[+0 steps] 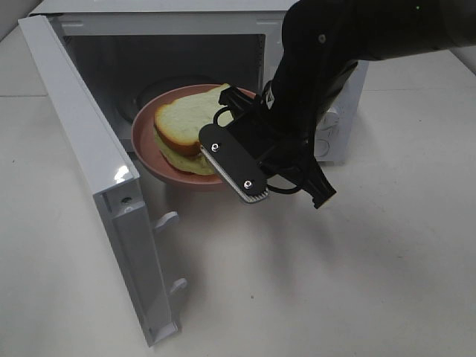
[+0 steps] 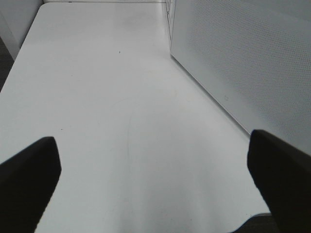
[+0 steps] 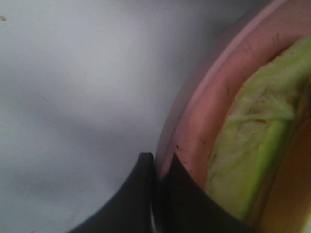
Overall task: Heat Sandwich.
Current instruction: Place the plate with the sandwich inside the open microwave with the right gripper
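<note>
The sandwich [image 1: 182, 123], yellow-orange bread with a pale green layer, lies on a round pink plate [image 1: 145, 152]. The plate sits in the mouth of the open white microwave [image 1: 149, 15], its far half inside the cavity. My right gripper [image 1: 217, 149] is shut on the plate's near rim. In the right wrist view its fingers [image 3: 180, 194] pinch the pink rim [image 3: 194, 121], right beside the green layer of the sandwich [image 3: 248, 160]. My left gripper [image 2: 155, 179] stands open over the bare table and holds nothing. It does not show in the exterior high view.
The microwave door [image 1: 97, 163] swings out wide to the left, with its latches toward the table's front. The control panel [image 1: 331, 137] is mostly hidden behind my right arm. In the left wrist view the microwave's perforated wall [image 2: 243, 58] stands alongside the white table [image 2: 107, 87].
</note>
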### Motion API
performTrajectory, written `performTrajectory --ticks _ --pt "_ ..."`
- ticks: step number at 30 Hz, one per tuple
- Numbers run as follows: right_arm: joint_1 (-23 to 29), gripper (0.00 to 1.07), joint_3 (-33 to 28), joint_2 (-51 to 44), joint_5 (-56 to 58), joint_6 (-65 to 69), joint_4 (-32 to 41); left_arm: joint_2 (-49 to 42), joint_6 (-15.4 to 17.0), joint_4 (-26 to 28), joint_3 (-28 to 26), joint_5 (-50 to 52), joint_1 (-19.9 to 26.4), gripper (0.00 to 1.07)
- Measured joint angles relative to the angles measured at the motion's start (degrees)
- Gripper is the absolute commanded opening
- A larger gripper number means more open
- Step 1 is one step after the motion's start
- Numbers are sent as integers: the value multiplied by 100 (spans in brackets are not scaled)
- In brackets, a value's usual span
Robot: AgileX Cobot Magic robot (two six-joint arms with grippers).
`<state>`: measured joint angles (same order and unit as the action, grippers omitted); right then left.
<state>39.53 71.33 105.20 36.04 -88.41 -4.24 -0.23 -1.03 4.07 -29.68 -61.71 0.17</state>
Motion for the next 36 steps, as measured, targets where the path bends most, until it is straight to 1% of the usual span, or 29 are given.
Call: performTrajectory --ticks 1,3,6,12,15,17,20,22,23,26,29,31,33,35,36 --pt "0 0 155 80 86 29 0 0 0 0 0 0 0 100" --pt "0 0 246 126 143 52 0 0 0 0 0 0 0 100" --pt "0 0 561 321 309 143 0 0 0 0 0 0 0 100" --pt "0 0 894 527 418 189 -11 0 0 0 0 0 0 100" --pt "0 0 1203 739 653 223 -23 0 0 0 0 0 0 100" --pt "0 0 1272 796 699 258 -23 0 0 0 0 0 0 100" --pt "0 0 1570 997 808 418 -34 0 0 0 0 0 0 100" --pt "0 0 1633 1043 825 447 -34 0 0 0 0 0 0 100" --pt "0 0 1799 1140 894 487 -34 0 0 0 0 0 0 100" --pt "0 0 1948 1249 963 498 -34 0 0 0 0 0 0 100" --pt "0 0 2263 1450 1100 699 -69 0 0 0 0 0 0 100" --pt "0 0 2338 1501 1106 751 -80 0 0 0 0 0 0 100" --pt "0 0 2578 1656 1169 877 -109 0 0 0 0 0 0 100" --pt "0 0 2659 1702 1220 922 -115 0 0 0 0 0 0 100" --pt "0 0 2859 1811 1324 1008 -132 0 0 0 0 0 0 100"
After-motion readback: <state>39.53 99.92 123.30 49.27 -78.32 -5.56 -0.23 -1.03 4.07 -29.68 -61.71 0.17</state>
